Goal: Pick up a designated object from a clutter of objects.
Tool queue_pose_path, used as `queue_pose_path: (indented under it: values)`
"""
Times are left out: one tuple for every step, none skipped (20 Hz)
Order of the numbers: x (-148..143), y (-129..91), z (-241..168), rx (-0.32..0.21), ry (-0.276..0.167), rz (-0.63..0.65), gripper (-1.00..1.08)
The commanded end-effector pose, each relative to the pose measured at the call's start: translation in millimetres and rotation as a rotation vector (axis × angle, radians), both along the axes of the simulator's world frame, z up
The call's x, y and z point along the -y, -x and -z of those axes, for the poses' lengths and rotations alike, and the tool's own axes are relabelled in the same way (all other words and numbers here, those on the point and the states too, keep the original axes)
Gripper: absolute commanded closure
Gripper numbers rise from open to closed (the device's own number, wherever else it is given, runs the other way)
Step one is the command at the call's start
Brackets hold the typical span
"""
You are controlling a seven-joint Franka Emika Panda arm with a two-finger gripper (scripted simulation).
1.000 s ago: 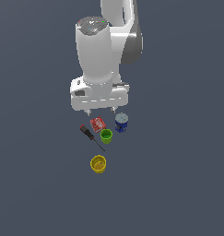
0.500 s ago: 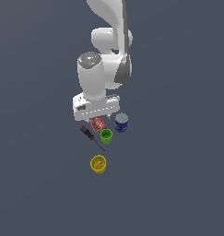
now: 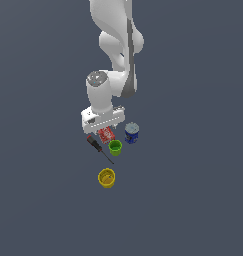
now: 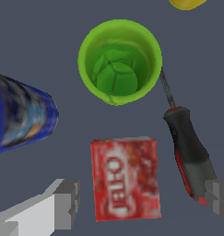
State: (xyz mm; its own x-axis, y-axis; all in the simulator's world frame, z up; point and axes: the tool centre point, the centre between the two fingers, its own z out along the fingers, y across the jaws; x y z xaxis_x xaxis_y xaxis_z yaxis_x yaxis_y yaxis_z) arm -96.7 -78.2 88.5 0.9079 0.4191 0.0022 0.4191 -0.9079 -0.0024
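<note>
Red box (image 4: 125,177) between end effector (image 4: 143,203) fingers

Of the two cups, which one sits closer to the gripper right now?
The green cup: it stands right beside the red box under the gripper. The yellow cup stands apart, well beyond the screwdriver.

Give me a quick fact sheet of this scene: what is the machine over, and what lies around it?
target: red box, lying flat, white lettering up
end effector: open, one finger on each side of the box, not touching it
green cup: upright, empty, just beyond the box
blue can: standing beside the box
screwdriver: lying along the box's other side
yellow cup: standing apart from the rest
</note>
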Motion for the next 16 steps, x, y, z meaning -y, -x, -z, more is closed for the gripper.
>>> queue_pose_path:
  values:
    - [2, 9, 10, 0.0, 0.001, -0.024, -0.92]
    - [3, 11, 12, 0.0, 0.002, -0.031, -0.92]
    - [3, 14, 15, 0.0, 0.002, -0.037, -0.92]
    - [4, 16, 17, 0.0, 0.002, -0.042, -0.92]
    - [4, 18, 19, 0.0, 0.003, -0.047, -0.92]
    - [4, 19, 21, -0.001, 0.003, -0.05, -0.92]
    - [5, 21, 22, -0.001, 0.003, -0.053, -0.92]
    - [5, 21, 22, -0.001, 0.003, -0.055, -0.92]
    - [5, 22, 23, -0.001, 0.003, -0.056, -0.92]
    - [5, 22, 23, -0.001, 0.003, -0.057, -0.92]
    - [5, 21, 22, -0.002, 0.003, -0.054, -0.92]
    - [5, 21, 23, -0.002, 0.003, -0.054, -0.92]
    - [5, 21, 23, -0.002, 0.003, -0.054, -0.92]
    - [5, 21, 24, -0.002, 0.003, -0.054, -0.92]
    - [5, 22, 26, -0.002, 0.003, -0.054, -0.92]
    - [5, 22, 28, -0.002, 0.003, -0.054, -0.92]
